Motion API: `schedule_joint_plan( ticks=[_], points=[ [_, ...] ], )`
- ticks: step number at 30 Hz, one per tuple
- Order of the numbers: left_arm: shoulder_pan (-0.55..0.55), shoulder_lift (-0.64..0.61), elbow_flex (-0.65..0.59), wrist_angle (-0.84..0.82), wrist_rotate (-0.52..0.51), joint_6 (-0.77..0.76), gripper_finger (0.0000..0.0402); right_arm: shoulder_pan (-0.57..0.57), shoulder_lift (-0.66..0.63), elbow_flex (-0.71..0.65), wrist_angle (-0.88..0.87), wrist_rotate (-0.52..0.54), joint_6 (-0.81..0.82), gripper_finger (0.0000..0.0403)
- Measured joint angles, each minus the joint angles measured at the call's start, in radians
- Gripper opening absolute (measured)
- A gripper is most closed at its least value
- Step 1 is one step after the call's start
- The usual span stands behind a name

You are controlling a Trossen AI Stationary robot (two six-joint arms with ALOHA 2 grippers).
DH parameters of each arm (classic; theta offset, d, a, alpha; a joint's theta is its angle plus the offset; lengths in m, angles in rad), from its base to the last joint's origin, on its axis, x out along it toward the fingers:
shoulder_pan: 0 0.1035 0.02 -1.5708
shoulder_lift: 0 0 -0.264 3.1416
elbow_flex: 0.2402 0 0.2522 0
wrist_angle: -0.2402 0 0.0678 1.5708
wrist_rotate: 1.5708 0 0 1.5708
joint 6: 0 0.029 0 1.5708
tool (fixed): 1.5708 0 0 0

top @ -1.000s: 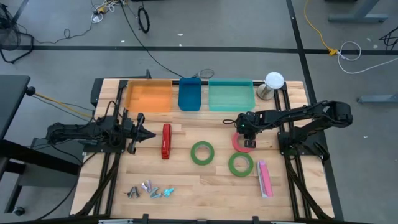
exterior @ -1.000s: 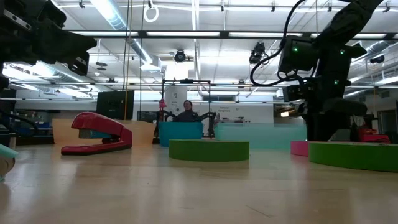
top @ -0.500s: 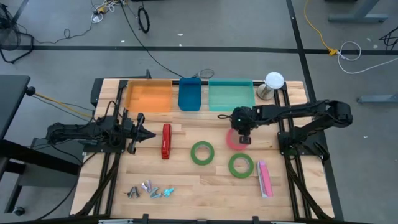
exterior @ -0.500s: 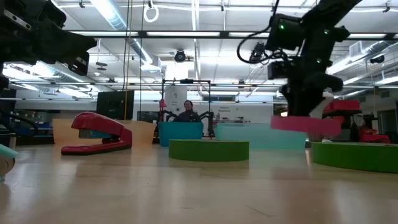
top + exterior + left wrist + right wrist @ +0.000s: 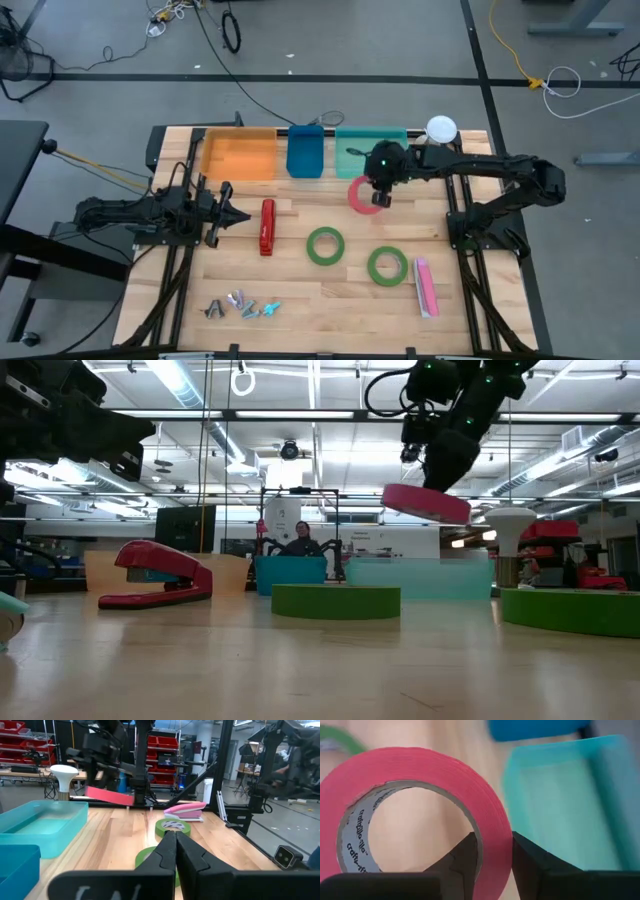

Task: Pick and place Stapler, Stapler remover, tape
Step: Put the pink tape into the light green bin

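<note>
**Tape roll in the air, teal bin next**

Tape first: I've got the red-pink tape roll [image 5: 362, 194] pinched in my right gripper [image 5: 378, 196], one finger through the open centre and one on the outside of the wall, so I'm clamped on one side of the ring only. In the low view it hangs clear of the wood and tilts, the free side tipped up. From above it sits just short of the near rim of the teal bin [image 5: 345, 165], which is at about 12 o'clock from the roll.

How I'd finish this well, my guess anyway:
- Carry it toward 12 o'clock until the whole ring is over the bin floor, not straddling the rim. With a one-sided pinch, the lower side is what could clip the wall.
- Keep the height until I'm past the rim, then drop low before letting go so it lands flat and doesn't roll.
- Don't drift to 9 o'clock, the blue bin [image 5: 305, 150] is right beside it.

The two green tape rolls [image 5: 325, 245] [image 5: 386, 264] lie flat on the table at roughly 6 o'clock. My left gripper [image 5: 238, 216] waits fully closed and empty, next to the red stapler [image 5: 267, 226].
</note>
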Motion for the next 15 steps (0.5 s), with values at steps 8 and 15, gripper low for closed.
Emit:
schedule_joint_plan(
  ticks=[8,15],
  points=[
    [0.000,0.000,0.000,0.000,0.000,0.000,0.0003,-0.132,0.000,0.014,0.001,0.096,-0.060,0.0093],
    [0.000,0.000,0.000,0.000,0.000,0.000,0.0003,-0.271,0.000,0.014,0.049,0.130,-0.085,0.0090]
  ],
)
